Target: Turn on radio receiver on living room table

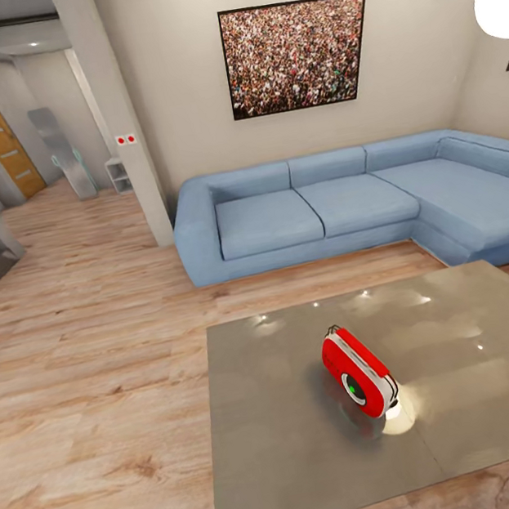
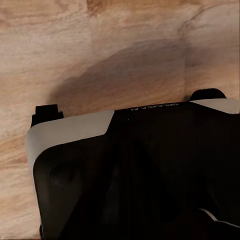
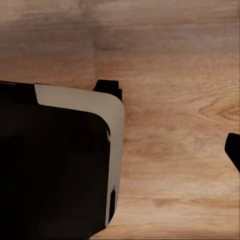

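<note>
Wood planks are filling the background of both wrist views, where each arm is hanging low with its camera looking down past a black-and-white robot body part (image 2: 135,170) at the floor (image 3: 175,140). In the left view two dark tips of the robot's base (image 2: 47,112) are peeking out, set well apart, and the gripper's fingers can't be made out; in the right view only the dark tip at the right frame edge may be a fingertip, so neither gripper's opening can be told. From the head view, the red radio receiver (image 1: 358,370) is sitting near the middle of the glossy grey table (image 1: 271,450), its dial face turning toward the near left corner, its long axis running diagonally from far left to near right. Bare tabletop is surrounding it on all sides. Open floor is stretching left of the table, and the blue sofa (image 1: 345,202) is standing beyond its far edge.
</note>
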Controlling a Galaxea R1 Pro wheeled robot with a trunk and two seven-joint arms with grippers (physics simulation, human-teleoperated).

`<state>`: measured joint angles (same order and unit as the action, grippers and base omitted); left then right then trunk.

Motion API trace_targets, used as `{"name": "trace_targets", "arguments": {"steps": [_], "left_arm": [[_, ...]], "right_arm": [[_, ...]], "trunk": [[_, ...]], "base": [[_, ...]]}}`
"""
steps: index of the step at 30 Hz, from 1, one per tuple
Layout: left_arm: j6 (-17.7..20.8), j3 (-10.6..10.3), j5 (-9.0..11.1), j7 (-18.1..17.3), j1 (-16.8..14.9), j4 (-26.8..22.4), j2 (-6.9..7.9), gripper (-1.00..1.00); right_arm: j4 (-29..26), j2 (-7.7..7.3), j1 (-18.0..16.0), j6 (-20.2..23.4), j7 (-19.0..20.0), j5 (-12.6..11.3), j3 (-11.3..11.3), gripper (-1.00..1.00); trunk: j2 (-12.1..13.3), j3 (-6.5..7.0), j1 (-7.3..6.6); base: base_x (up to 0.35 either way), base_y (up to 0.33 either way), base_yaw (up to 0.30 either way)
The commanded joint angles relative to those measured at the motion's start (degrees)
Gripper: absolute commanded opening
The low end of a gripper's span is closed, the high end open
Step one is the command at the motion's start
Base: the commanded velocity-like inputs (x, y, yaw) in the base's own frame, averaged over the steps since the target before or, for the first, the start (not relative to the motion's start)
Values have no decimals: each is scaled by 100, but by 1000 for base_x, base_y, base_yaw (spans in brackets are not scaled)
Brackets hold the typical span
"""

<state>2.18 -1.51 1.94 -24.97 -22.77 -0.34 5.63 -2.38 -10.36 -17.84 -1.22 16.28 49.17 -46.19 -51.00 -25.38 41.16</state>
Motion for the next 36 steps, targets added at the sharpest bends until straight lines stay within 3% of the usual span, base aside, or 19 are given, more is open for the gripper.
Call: {"name": "trace_targets", "arguments": {"steps": [1,6,18,36], "left_arm": [[6,2,0,147,28,3,-16,-100],[21,2,-1,597,123,6,-49,-100],[35,2,7,1611,371,7,-99,-100],[-9,6,42,2467,604,7,-188,-100]], "right_arm": [[100,5,0,-26,-69,5,1,100],[304,57,3,-70,-302,19,4,100],[393,416,17,-83,-901,22,4,100],[396,518,252,-91,-944,22,5,100]], "trunk": [[0,9,0],[0,54,0],[0,162,0],[0,298,0]], "base": [[0,0,0],[0,0,0],[0,0,0],[0,0,0]]}}
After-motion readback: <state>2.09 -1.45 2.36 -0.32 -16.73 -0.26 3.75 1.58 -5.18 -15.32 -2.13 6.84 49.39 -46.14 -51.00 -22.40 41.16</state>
